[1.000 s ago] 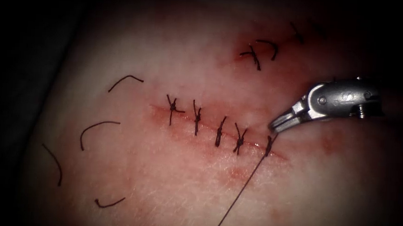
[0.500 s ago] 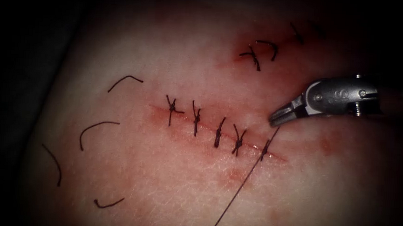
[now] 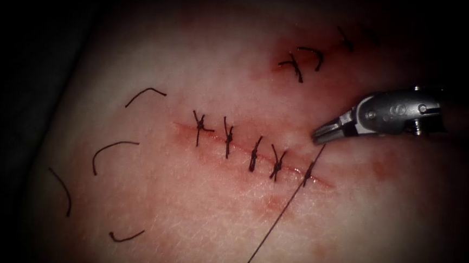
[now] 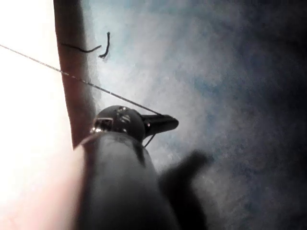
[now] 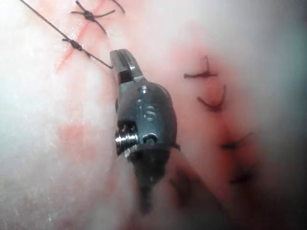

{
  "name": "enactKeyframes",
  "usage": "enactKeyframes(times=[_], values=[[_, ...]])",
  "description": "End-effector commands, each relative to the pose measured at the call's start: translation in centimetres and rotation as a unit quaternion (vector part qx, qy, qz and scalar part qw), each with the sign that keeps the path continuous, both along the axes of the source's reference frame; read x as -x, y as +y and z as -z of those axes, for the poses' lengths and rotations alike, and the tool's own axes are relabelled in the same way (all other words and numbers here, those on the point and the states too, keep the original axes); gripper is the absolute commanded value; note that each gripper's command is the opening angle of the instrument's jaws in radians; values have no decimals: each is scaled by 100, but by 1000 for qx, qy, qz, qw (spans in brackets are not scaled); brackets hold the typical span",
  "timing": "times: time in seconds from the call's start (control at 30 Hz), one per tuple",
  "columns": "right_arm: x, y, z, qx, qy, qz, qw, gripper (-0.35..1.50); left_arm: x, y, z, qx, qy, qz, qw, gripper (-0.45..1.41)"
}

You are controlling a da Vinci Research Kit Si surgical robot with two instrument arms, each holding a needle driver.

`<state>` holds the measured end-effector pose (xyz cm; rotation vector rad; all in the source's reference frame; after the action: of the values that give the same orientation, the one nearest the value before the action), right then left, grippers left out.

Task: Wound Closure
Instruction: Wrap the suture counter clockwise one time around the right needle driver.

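The cut (image 3: 228, 142) in the tissue (image 3: 197, 210) runs across the middle and carries several tied stitches. At its right end sits the newest knot (image 3: 308, 174). The thread (image 3: 275, 226) runs taut from the lower edge through that knot up to my right tool (image 3: 321, 136), which is just above and to the right of it and shut on the thread's short end. The right wrist view shows the right tool (image 5: 120, 60) with the thread (image 5: 86, 53) reaching its tips. My left tool (image 4: 165, 123) is shut on the taut thread (image 4: 96, 85).
Several cut ends of thread (image 3: 111, 150) lie loose on the tissue left of the cut. A second stitched cut (image 3: 304, 57) lies at the upper right. Red fluid stains the tissue along both cuts (image 3: 273, 202).
My right tool has lifted slightly up and away from the last knot, the thread has drawn taut, and its lower run has shifted a little left.
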<state>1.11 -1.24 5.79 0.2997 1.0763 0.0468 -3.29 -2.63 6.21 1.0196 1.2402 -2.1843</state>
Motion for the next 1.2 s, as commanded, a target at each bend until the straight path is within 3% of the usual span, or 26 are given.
enactKeyframes(times=[0.03,0.13,0.2,0.3,0.5,0.7,0.83,0.9,0.93,0.97,1.2], values=[[-6,-8,-3,-4,11,-16,1000,56,6,4,-1,9,0,20,1000,-45],[-2,-7,6,0,42,-60,997,103,11,45,21,40,-8,78,996,-45],[2,-4,11,1,57,-83,995,118,16,76,38,70,-25,112,991,-45],[11,7,19,-3,75,-111,991,127,24,112,61,99,-48,143,984,-45],[38,36,38,7,111,-174,978,127,42,170,99,141,-86,202,965,-45],[43,27,61,43,90,-196,976,98,60,208,107,155,-99,228,956,-45],[31,8,72,52,79,-190,977,66,67,232,105,155,-111,243,951,-45],[22,-4,74,55,79,-181,979,38,70,242,102,155,-116,246,950,-45],[17,-9,74,56,81,-173,980,9,71,249,100,155,-117,249,949,-45],[10,-16,73,56,85,-160,982,-35,72,254,98,155,-119,252,948,-45],[-29,-44,60,52,96,-93,990,-35,73,283,83,155,-123,270,942,-45]])
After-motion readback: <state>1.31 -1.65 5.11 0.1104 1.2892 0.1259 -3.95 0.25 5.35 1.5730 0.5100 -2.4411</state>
